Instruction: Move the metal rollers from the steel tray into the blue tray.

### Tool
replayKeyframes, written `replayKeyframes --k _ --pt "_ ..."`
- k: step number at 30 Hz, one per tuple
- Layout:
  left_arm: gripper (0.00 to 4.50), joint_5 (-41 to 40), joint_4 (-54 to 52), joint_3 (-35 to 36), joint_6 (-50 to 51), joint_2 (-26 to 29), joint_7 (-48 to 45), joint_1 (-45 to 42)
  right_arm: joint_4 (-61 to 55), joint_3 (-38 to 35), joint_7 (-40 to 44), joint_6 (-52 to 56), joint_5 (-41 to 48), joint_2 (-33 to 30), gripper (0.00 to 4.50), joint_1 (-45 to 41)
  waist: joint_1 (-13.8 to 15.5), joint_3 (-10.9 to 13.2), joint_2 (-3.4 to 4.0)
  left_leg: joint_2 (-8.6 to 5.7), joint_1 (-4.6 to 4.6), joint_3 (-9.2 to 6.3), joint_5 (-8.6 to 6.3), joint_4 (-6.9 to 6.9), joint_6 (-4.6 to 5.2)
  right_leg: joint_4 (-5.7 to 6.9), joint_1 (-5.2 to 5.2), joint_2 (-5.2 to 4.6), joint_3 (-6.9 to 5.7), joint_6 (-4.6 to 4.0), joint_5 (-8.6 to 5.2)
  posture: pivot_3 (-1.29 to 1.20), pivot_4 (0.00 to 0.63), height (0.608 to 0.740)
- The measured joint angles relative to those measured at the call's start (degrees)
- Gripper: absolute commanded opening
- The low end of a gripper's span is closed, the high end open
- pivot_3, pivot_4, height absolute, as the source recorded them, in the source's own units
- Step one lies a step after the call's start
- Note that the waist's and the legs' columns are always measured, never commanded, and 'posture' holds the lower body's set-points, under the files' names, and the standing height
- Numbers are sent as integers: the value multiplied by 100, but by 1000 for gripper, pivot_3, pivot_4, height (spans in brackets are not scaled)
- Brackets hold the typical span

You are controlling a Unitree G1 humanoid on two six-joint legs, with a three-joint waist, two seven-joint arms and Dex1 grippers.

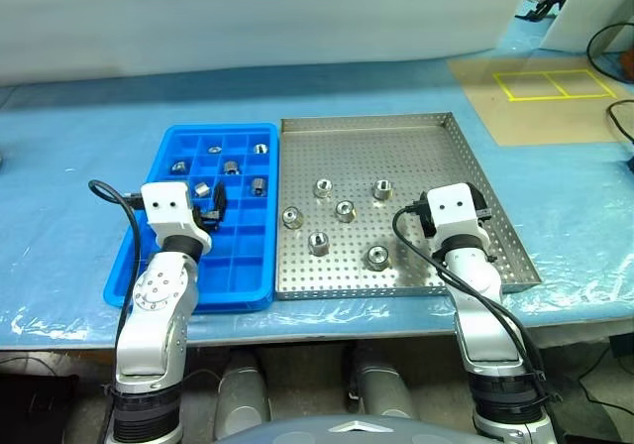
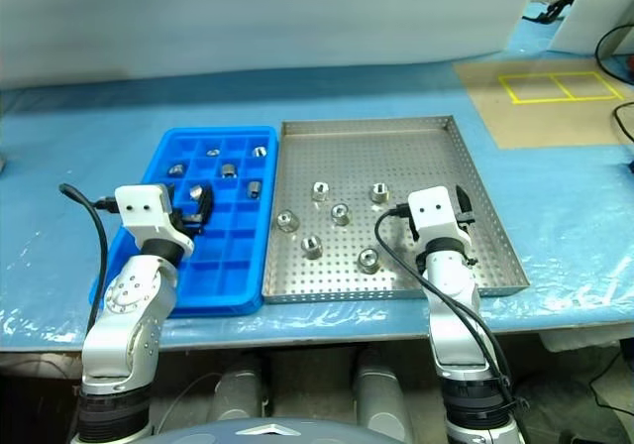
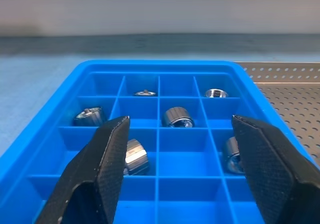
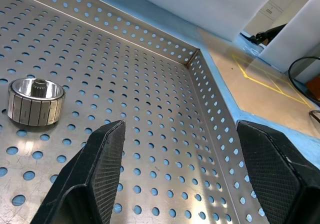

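The steel tray [image 1: 396,142] lies mid-table with several metal rollers [image 1: 345,210] scattered on its perforated floor. Touching its left side is the blue tray [image 1: 158,266], where several rollers [image 1: 231,166] sit in separate far compartments. My left gripper [image 3: 177,139] hovers over the blue tray's middle, open, nothing between its fingers [image 3: 107,154]; a roller [image 3: 135,156] lies in the compartment just beyond the left finger. My right gripper [image 4: 180,154] is open and empty above the steel tray's near right part, with one roller [image 4: 36,101] ahead of it, off to its left.
Blue plastic film covers the table [image 1: 69,147]. A brown board with yellow taped squares [image 1: 555,87] lies at the back right, with black cables [image 1: 619,117] beyond it. A white sheet [image 1: 248,18] closes off the back.
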Motion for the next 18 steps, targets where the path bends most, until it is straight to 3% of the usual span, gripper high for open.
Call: replayKeyframes --k 8,18 --pt "3439 16 -457 -46 653 -32 141 -266 0 0 15 2 0 -5 3666 0 -5 0 0 -1 1 0 0 1 0 0 0 0 0 0 0 -104 150 740" --pt "3439 15 -431 11 691 -32 111 -292 1 0 22 3 0 -12 3666 0 -5 0 0 -1 0 0 0 2 0 0 0 0 -1 0 0 -103 150 740"
